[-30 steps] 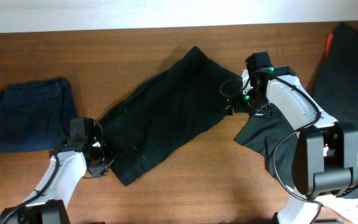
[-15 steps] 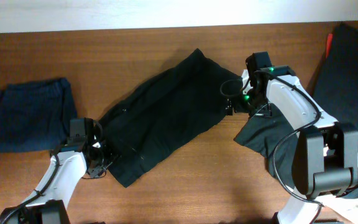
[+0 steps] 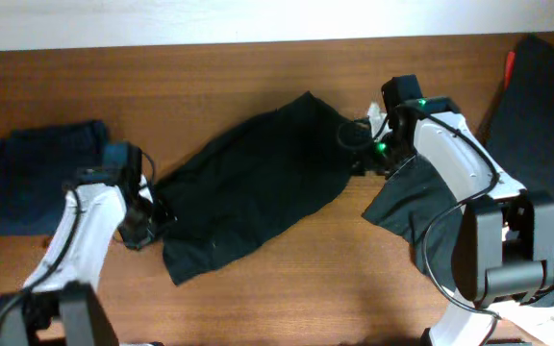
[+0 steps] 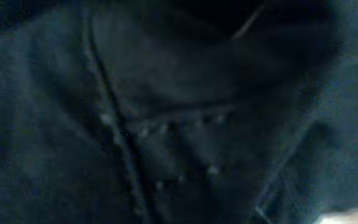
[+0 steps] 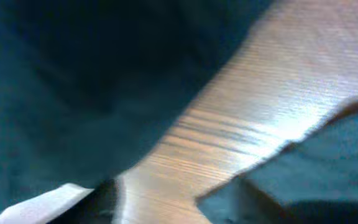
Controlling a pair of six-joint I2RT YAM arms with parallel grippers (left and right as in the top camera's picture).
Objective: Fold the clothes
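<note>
Mia: Left arm sits farther from the near edge than a second ago, and the black garment's point(image 3: 258, 183) left end is lifted with it.

Tom: Overhead, the left gripper point(image 3: 147, 221) is at that end and the right gripper point(image 3: 362, 156) at the opposite end. The left is closed on cloth; the right is still closing.

Mia: To fold well, I'd carry both ends together, keeping the hem taut and low.

Tom: Room? The folded blue garment point(image 3: 41, 178) lies just outward of the left gripper. A second dark garment point(image 3: 421, 207) lies under the right arm. Bare tabletop point(image 3: 287, 288) opens on the near side of both.

Mia: Left wrist view: only dark fabric, with a studded seam point(image 4: 160, 130) close up; no fingers are visible.

Tom: Right wrist view: dark cloth point(image 5: 73, 74), a strip of tabletop point(image 5: 241, 118) and another cloth edge point(image 5: 316, 180) beyond. It's blurred, but the gripper isn't closed yet.
</note>
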